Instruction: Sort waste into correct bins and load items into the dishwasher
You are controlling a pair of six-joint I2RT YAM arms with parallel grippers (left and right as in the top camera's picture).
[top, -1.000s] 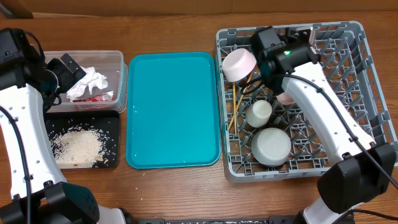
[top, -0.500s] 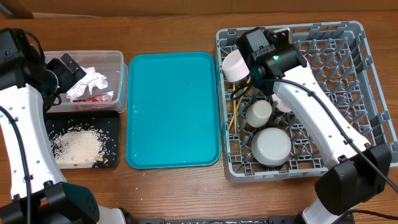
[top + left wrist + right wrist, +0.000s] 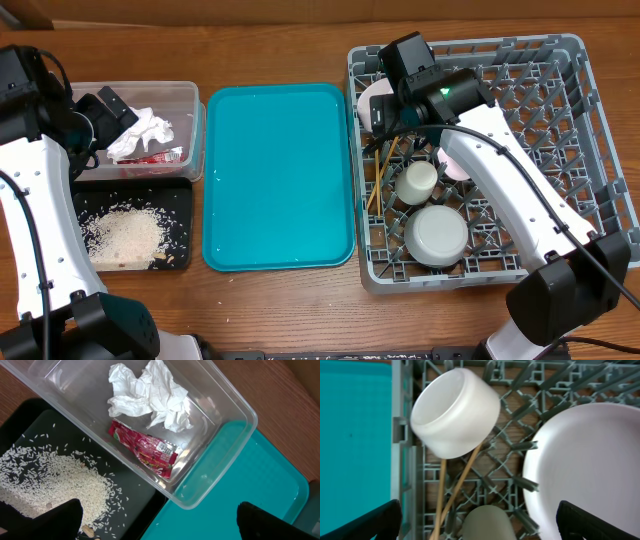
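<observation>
Over the last 1 second your right arm slid left across the rack (image 3: 590, 130), bringing its gripper (image 3: 480, 525) above the pink bowl (image 3: 455, 412). The bowl lay on its side in the rack's left corner, on the chopsticks (image 3: 455, 485), so it probably needed no more handling. Both this gripper and the left gripper (image 3: 160, 520), above the tub (image 3: 235, 407), were spread and empty.
</observation>
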